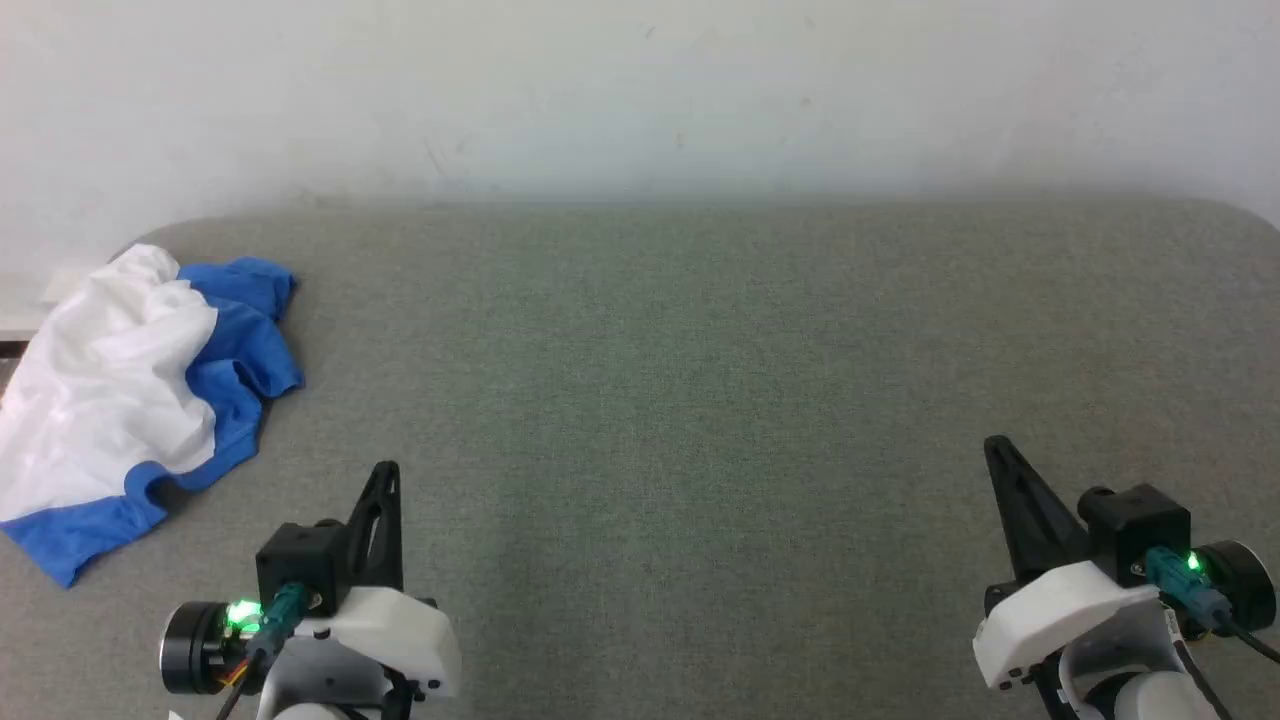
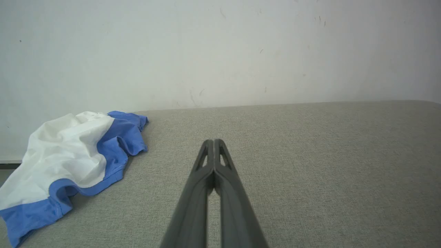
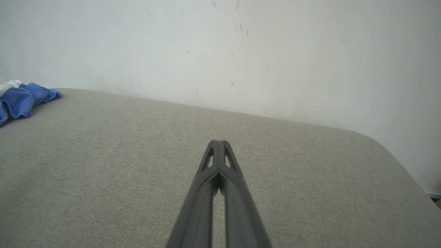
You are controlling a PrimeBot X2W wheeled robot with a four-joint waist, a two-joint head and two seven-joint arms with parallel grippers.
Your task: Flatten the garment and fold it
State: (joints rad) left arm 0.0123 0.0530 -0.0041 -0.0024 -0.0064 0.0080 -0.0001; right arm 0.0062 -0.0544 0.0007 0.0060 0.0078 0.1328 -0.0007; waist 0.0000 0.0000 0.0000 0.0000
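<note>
**A:** How do the claws stand?

**B:** The left gripper [image 1: 388,470], two long dark fingers on a white wrist housing, has its fingers pressed together to a single point, with nothing between them. The right gripper [image 1: 997,447] is built the same, and it is likewise pinched together and empty. In the head view they sit at seven and five o'clock, and both point toward twelve.

**A:** What lies around them?

**B:** Both tips are over a broad table [image 1: 650,380] covered in grey-green woven fabric. A plain white wall [image 1: 640,90] rises behind it at twelve o'clock.

**A:** And the garment?

**B:** The soft white T-shirt [image 1: 110,390], with royal-blue sleeves and neckband, lies crumpled in a heap by the table's left edge. It is at about ten o'clock from the left gripper and well apart from it. The white cloth is on the outer side, the blue folds face the table's middle, and a blue band runs along the near end. In the right wrist view its blue folds [image 3: 20,98] show at ten o'clock, far from that gripper's tips.
</note>
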